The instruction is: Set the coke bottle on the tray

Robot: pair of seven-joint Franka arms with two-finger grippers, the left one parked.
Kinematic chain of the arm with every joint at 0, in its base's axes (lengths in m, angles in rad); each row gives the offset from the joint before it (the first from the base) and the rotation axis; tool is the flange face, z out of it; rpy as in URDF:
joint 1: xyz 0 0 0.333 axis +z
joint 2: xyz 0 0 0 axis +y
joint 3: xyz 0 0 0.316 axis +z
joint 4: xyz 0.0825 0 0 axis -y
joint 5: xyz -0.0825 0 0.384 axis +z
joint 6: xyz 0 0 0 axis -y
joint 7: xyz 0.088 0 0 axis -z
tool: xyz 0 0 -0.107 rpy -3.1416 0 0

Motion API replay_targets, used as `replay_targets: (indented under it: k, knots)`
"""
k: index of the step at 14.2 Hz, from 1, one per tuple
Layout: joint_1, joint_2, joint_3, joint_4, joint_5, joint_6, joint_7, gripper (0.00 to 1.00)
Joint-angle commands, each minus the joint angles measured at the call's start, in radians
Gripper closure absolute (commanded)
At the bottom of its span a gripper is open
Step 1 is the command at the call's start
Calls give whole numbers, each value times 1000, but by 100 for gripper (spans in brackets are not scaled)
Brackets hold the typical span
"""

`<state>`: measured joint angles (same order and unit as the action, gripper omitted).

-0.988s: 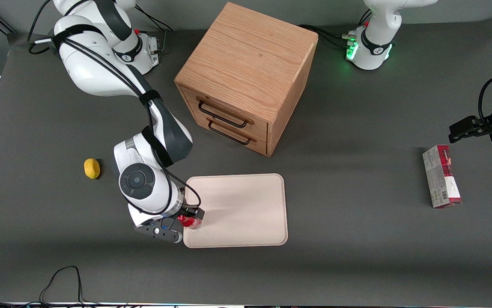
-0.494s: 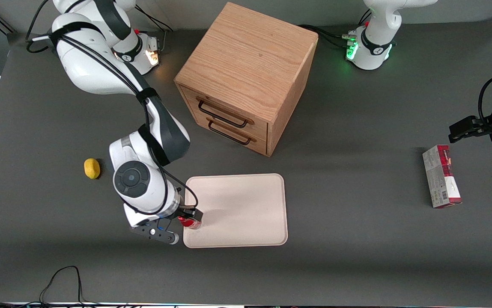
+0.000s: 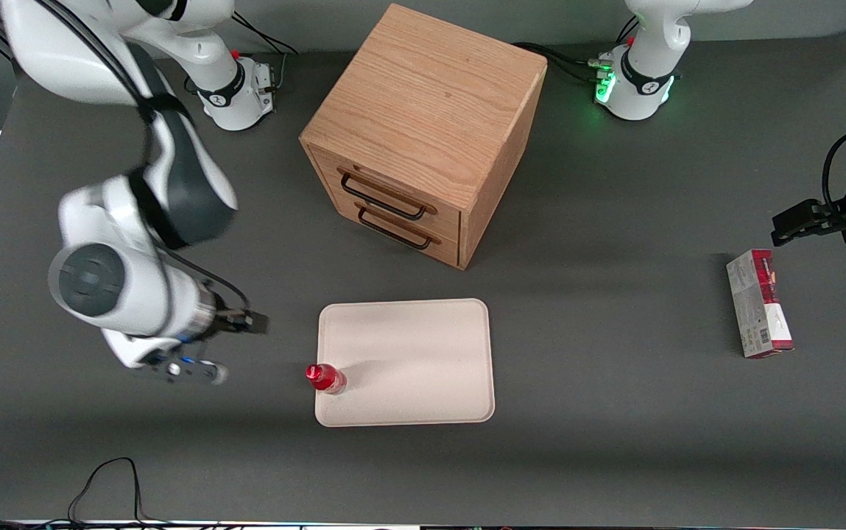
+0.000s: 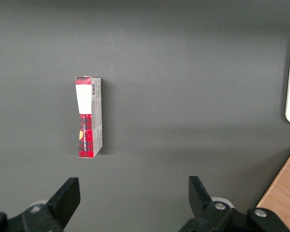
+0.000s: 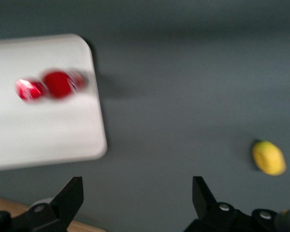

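Standing upright on the tray, the coke bottle sits just inside the tray's edge at the working arm's end, close to the corner nearest the front camera. Nothing is touching it. The gripper hangs above bare table, well apart from the bottle and toward the working arm's end; its fingers are spread wide with nothing between them, as the right wrist view also shows. In that wrist view the red bottle appears on the pale tray near a rounded corner, and a small yellow rounded object lies on the dark table well apart from the tray. A wooden cabinet with two drawers, each with a dark handle, stands farther from the front camera than the tray. A red-and-white carton lies flat toward the parked arm's end of the table; the left wrist view shows it too.
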<state>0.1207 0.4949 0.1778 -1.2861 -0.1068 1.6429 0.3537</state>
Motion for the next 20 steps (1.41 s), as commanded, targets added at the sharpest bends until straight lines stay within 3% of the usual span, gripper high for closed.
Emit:
replay_targets:
  k: [1, 2, 5, 8, 10, 20]
  knots:
    - [-68, -312, -11, -368, 42, 37, -169, 0]
    - [-73, -387, -33, -440, 48, 38, -223, 0]
    - [-65, -576, -148, -551, 160, -4, -361, 0]
    - [-47, -616, -205, -545, 153, -87, -473, 0]
    - [35, -619, -289, -539, 147, -97, -487, 0]
    - [-21, -553, -218, -407, 147, -143, -472, 0]
